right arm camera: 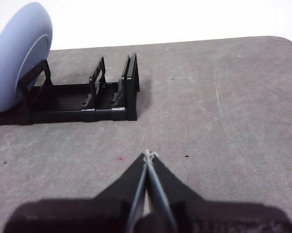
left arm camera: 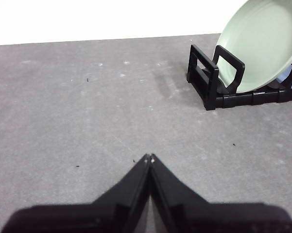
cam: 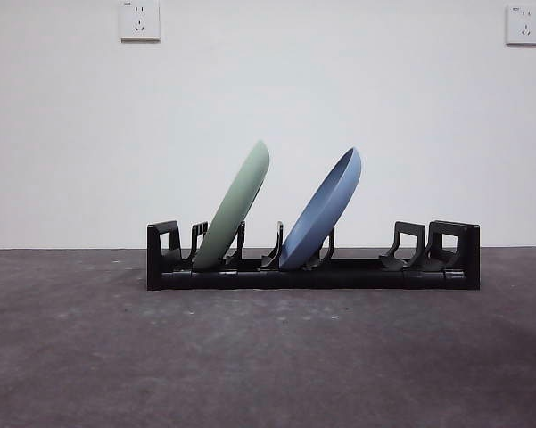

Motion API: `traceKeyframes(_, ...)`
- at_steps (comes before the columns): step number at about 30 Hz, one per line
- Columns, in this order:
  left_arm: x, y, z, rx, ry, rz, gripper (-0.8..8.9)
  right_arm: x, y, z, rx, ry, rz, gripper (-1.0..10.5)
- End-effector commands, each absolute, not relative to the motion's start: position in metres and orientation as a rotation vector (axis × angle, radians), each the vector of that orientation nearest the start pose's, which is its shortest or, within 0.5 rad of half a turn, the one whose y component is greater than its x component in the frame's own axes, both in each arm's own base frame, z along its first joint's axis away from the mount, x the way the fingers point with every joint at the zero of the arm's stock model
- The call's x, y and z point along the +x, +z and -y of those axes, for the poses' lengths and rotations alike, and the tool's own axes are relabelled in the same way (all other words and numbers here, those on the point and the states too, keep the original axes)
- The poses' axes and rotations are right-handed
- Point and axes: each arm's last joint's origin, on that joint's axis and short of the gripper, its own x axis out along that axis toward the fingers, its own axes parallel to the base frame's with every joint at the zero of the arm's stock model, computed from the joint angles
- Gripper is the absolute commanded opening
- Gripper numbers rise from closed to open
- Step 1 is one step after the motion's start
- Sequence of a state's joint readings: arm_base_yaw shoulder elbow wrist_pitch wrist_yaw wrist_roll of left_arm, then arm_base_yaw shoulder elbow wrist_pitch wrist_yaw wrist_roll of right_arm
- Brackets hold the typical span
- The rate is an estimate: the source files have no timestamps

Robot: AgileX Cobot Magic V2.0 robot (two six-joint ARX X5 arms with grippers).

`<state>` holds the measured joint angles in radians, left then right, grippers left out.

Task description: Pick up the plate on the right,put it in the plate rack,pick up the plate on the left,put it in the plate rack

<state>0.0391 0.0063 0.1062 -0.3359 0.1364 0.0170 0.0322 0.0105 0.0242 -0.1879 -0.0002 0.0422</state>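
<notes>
The long black plate rack (cam: 357,272) stands across the middle of the grey table. A pale green plate (cam: 235,207) leans in its left slots, and a blue plate (cam: 323,209) leans in the slots just right of it. Both tilt to the right. My left gripper (left arm camera: 149,158) is shut and holds nothing, low over the table off the rack's left end (left arm camera: 204,80), where the green plate (left arm camera: 262,43) shows. My right gripper (right arm camera: 149,155) is shut and bare off the rack's right end (right arm camera: 128,90), with the blue plate (right arm camera: 17,53) beyond. Neither arm shows in the front view.
Two wall sockets (cam: 139,20) (cam: 523,24) sit high on the white wall behind. The rack's right slots (cam: 410,245) hold nothing. The table's rounded corner (right arm camera: 286,43) lies past the right gripper.
</notes>
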Motion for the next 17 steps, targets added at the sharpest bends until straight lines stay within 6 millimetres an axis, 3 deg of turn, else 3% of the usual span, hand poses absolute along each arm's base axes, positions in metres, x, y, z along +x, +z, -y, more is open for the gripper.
traceKeyframes(1,0.0882,0.1639,0.0001,-0.01,-0.093,-0.238,-0.04,0.0957,0.1505,-0.003,0.049,0.027,-0.178,0.0)
traceKeyframes(17,0.0899,0.1621,0.0,-0.012,-0.093,-0.265,-0.04,0.0957,0.1505,-0.003,0.049,0.027,-0.178,0.0)
